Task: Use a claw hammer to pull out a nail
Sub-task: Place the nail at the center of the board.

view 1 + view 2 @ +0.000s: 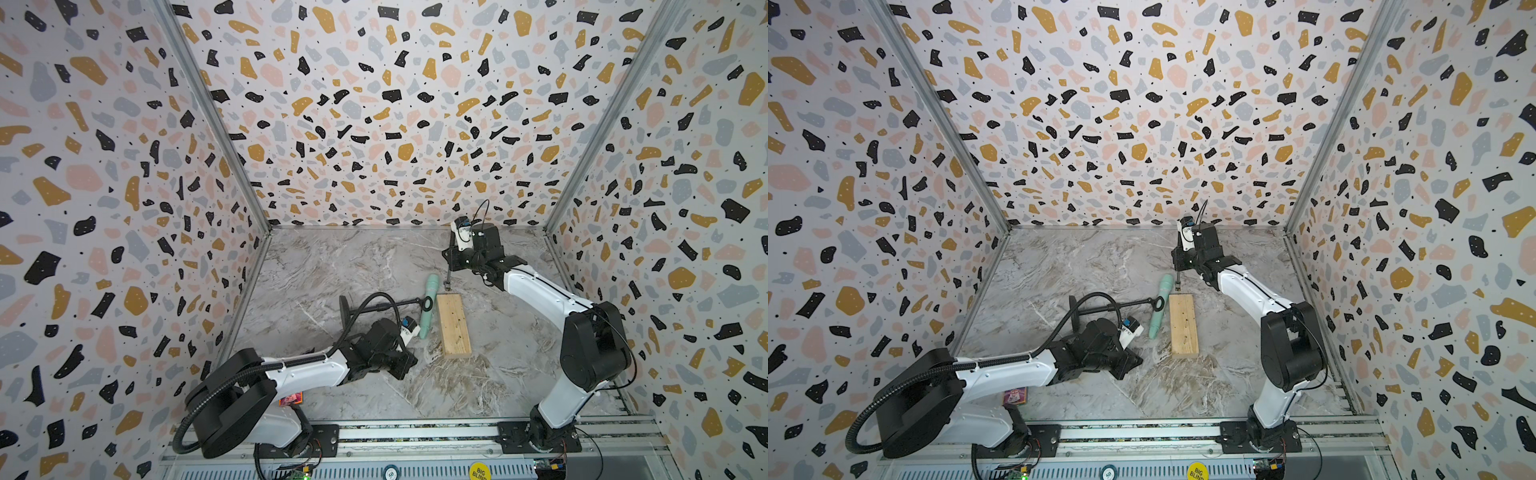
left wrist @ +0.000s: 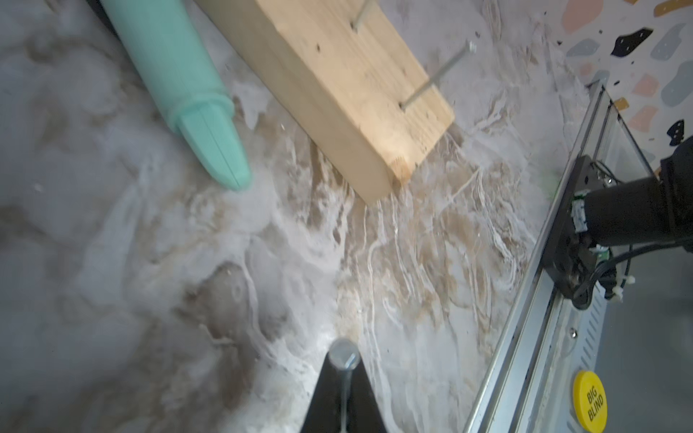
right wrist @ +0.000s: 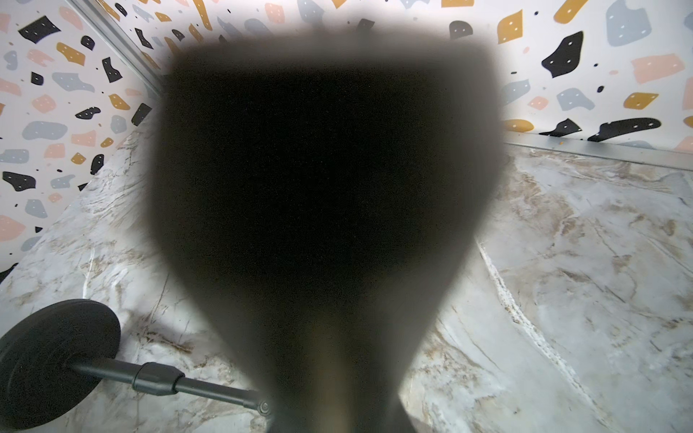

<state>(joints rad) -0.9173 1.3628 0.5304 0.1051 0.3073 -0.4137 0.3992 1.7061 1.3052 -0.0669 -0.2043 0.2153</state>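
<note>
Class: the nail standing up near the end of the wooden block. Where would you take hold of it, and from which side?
Probably the bare shank just under the head of the nail, which stands well proud of the wooden block. Come from the side away from the mint-green stick, which lies close along the other edge.

1 ea: hammer (image 1: pixel 448 279), block (image 1: pixel 454 324), rod (image 3: pixel 157 378), stick (image 2: pixel 176 67); nail (image 2: pixel 435 75) x3

Bright even light, soft shadows; dark blur (image 3: pixel 322 210) across right wrist view.
</note>
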